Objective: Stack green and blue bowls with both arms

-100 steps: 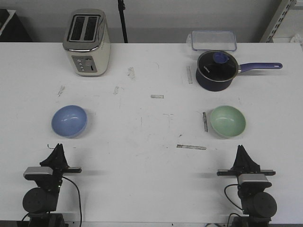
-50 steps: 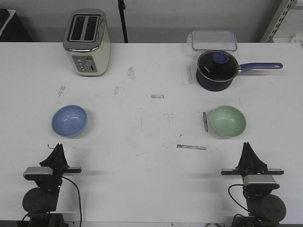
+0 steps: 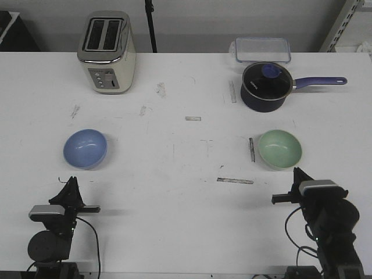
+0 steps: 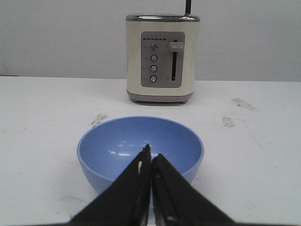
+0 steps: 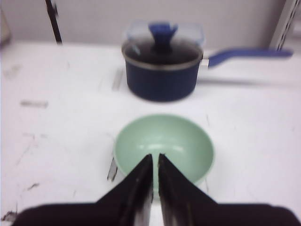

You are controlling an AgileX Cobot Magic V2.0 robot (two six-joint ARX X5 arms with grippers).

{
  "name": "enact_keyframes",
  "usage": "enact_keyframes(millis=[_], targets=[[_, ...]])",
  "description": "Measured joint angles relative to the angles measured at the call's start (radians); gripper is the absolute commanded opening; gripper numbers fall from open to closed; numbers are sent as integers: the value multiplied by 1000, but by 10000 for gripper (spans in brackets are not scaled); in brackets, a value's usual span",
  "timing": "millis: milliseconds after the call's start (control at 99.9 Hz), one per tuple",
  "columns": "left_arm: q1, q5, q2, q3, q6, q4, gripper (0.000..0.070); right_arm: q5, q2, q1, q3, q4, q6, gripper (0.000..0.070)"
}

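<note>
Nothing of the stacking is done yet, as I judge it: both bowls sit apart on the table and neither of my grippers holds anything. Nearest me, my left gripper (image 3: 71,187) hangs low at the near edge, its narrow black fingers (image 4: 141,188) pressed together with only a hairline between them, empty. Just beyond its tips sits the small round glossy periwinkle-blue bowl (image 3: 85,148), upright and open-side up, not touched. On my other side my right gripper (image 3: 299,176) is raised and pointed toward the small round glossy mint-green bowl (image 3: 280,149); its fingers (image 5: 141,183) are likewise closed on nothing, and the bowl lies close ahead of them. The two bowls are well apart, at opposite sides of the table. What is left, I reckon, is everything: open up, take one bowl, carry it across and set it into the other.

The white tabletop (image 3: 174,192) is scuffed with grey marks and bits of tape. Farther back stand a cream and chrome two-slot toaster (image 3: 107,52) on the left, a dark blue long-handled saucepan with a glass lid (image 3: 266,86) on the right, and a clear plastic lidded box (image 3: 262,49) behind it, before a plain pale wall
</note>
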Motion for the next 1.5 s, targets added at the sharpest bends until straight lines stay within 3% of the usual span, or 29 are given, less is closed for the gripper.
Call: enact_keyframes(millis=[450,721,831,1091,1241,1371,1502], targets=[[0,0,0,0,0,0,3,5,468,-22,377,-154,25,13],[0,0,0,0,0,0,3,-5,742,-137,593,-389,76,13],[0,0,0,0,0,0,3,-60,834,-199,683,-456,85,13],[0,0,0,0,0,0,3,-238,981,-321,739,-461,82,20],[0,0,0,0,0,0,3,-257,1020,-338,739,-485,79,158],[0,0,0,0,0,0,3,-257,1030,-338,739,-489,72,218],[0,0,0,0,0,0,3,-257,1030,-338,739,-489,63,394]])
